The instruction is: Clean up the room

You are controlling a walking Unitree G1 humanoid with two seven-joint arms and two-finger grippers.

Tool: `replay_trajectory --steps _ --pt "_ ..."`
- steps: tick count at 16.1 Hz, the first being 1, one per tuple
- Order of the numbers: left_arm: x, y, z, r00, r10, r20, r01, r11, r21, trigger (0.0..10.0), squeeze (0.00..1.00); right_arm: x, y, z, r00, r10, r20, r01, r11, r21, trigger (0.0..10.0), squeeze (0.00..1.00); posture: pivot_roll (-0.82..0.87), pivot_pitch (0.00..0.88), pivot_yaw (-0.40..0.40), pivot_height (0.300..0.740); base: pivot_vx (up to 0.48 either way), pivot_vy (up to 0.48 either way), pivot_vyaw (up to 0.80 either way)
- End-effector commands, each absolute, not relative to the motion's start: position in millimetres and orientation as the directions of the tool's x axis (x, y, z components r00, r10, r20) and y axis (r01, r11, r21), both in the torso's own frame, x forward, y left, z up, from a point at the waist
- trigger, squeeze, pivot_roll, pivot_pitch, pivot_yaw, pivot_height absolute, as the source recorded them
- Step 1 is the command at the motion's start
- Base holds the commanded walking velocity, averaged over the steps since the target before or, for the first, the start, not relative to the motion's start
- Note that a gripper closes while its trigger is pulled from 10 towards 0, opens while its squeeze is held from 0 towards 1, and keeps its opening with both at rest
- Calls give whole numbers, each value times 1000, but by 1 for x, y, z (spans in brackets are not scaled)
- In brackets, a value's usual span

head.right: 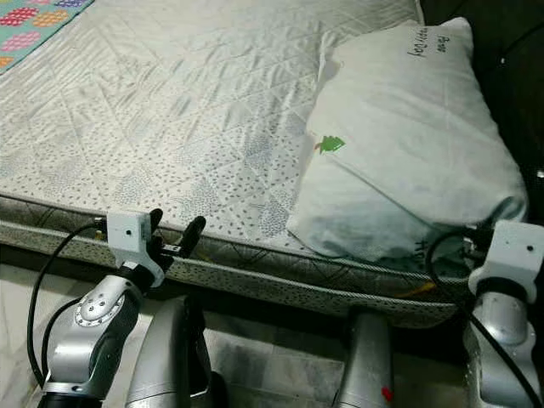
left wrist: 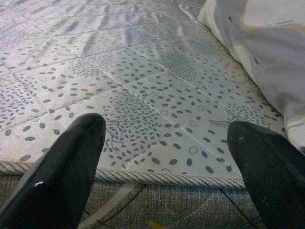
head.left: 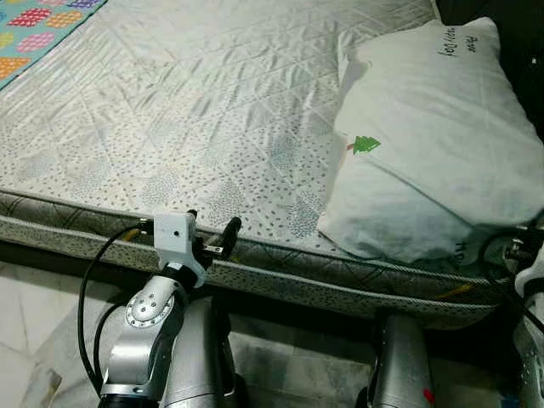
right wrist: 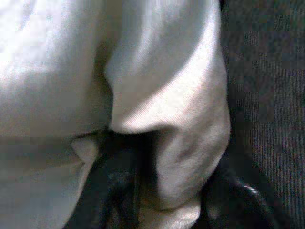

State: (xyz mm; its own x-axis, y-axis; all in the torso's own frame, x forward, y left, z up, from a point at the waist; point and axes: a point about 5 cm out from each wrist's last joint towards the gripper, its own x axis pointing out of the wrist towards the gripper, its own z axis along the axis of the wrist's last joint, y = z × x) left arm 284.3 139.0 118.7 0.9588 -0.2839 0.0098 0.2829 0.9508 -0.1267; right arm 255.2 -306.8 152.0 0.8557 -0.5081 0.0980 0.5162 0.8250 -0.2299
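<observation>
Your left gripper (head.left: 212, 228) spread wide, hovering at mattress (head.left: 187, 127) edge. Your right gripper (right wrist: 167, 210) pinching pillow (head.right: 408, 144) corner by bed's near edge.

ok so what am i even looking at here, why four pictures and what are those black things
It is a humanoid robot standing at a bed. The top two pictures come from a camera on its head, looking down at the mattress and a white pillow lying by the near right edge. The silver arms at the bottom are its own. The other two pictures come from cameras on its wrists. The black shapes are the fingers of the left hand, spread open just over the mattress edge, holding nothing. The right wrist picture is blurry: the right hand is pressed up against a corner of the pillow, with the cloth between its fingers, apparently gripping it.
</observation>
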Motion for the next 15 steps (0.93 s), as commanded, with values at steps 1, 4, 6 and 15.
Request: replay_trajectory --steps 1,4,6,15 --pt "284 143 117 963 -268 -4 266 957 -118 10000 0 260 -306 168 842 -512 168 539 810 -233 10000 1000 -12 134 49 493 0 0 0" --pt "286 141 118 962 -273 0 271 955 -120 10000 0 273 -300 189 836 -492 242 541 812 -220 10000 1000 -8 126 49 493 0 0 0" --pt "286 142 118 963 -271 -1 269 956 -119 10000 0 281 -295 204 830 -481 284 541 818 -197 10000 1000 -4 122 47 493 0 0 0" --pt "285 143 116 964 -266 -7 263 958 -116 10000 0 287 -304 220 811 -478 336 561 798 -218 10000 1000 0 117 40 493 0 0 0"
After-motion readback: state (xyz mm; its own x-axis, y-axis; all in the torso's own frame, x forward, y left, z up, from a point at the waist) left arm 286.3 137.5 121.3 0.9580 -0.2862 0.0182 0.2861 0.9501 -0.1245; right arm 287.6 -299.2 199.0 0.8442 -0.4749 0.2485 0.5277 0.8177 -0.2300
